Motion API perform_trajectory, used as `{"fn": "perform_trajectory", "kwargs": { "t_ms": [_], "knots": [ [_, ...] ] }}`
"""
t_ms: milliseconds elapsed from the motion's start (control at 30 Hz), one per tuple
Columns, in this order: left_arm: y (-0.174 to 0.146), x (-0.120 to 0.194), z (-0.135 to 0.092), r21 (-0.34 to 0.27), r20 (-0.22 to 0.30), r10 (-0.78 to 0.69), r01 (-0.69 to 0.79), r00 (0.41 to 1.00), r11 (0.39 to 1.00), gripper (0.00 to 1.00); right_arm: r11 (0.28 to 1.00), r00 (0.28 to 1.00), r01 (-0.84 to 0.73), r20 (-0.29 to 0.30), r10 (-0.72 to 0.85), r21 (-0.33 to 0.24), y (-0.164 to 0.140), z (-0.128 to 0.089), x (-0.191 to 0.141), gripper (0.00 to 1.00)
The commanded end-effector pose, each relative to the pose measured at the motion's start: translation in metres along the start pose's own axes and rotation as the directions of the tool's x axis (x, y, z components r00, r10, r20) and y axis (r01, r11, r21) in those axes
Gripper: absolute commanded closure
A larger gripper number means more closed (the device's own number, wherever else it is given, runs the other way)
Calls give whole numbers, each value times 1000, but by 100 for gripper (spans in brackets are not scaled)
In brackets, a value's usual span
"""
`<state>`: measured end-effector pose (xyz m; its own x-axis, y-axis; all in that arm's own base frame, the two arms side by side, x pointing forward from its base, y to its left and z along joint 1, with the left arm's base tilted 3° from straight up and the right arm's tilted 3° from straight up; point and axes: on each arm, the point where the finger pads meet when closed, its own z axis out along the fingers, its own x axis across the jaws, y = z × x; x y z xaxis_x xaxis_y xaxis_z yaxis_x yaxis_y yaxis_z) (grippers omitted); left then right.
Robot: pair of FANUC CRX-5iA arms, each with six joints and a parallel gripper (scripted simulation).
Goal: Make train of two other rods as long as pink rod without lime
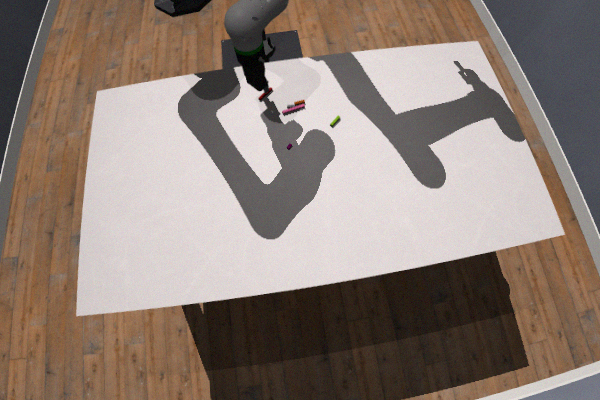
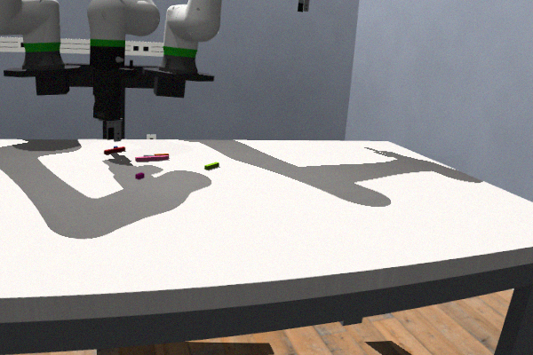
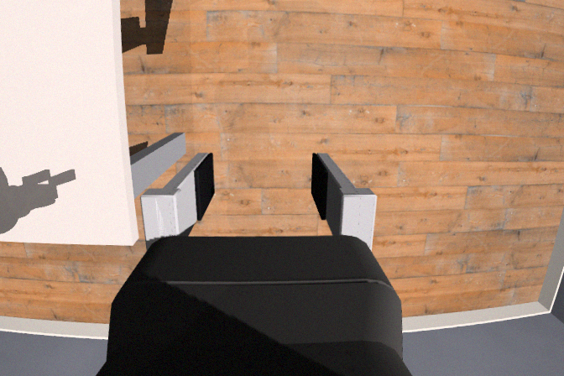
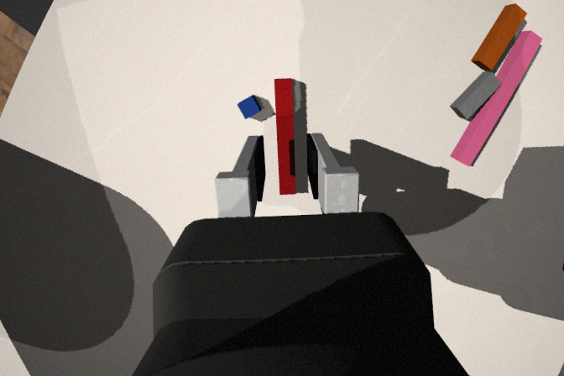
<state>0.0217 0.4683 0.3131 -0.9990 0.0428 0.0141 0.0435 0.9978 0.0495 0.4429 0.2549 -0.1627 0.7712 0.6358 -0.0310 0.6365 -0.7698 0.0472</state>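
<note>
The red rod (image 1: 265, 95) (image 2: 115, 150) (image 4: 284, 103) lies on the table. My right gripper (image 1: 266, 90) (image 2: 114, 138) (image 4: 285, 154) is part open, pointing down over it; in the right wrist view the rod's near half shows between the fingers, untouched. The magenta rod (image 1: 289, 146) (image 2: 139, 176) lies apart, in the arm's shadow. The pink rod (image 1: 294, 109) (image 2: 152, 159) (image 4: 492, 112) has the grey rod (image 4: 476, 95) and orange rod (image 1: 299, 102) (image 4: 500, 37) close along one side. My left gripper (image 2: 303, 10) (image 3: 263, 173) is open and empty, high above the floor beyond the table's edge.
A small blue rod (image 4: 248, 107) lies close beside the red rod. The lime rod (image 1: 335, 121) (image 2: 211, 166) lies apart from the pink rod. The table (image 1: 165, 250) (image 2: 311, 240) has its arm-side edge not far from the red rod. Arm shadows cross the top.
</note>
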Motion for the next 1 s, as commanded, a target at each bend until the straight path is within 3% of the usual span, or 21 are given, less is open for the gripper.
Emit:
{"fn": "perform_trajectory", "kwargs": {
  "t_ms": [0, 967],
  "knots": [
    [0, 0, -1, -2, 0, 0, 0, 1000, 1000, 0, 1000, 1000, 0, -2, 0, 0, 0, 4, 1, 46],
    [0, 0, -1, -2, 0, 0, 0, 1000, 1000, 0, 1000, 1000, 0, -2, 0, 0, 0, 15, 1, 46]
  ]
}}
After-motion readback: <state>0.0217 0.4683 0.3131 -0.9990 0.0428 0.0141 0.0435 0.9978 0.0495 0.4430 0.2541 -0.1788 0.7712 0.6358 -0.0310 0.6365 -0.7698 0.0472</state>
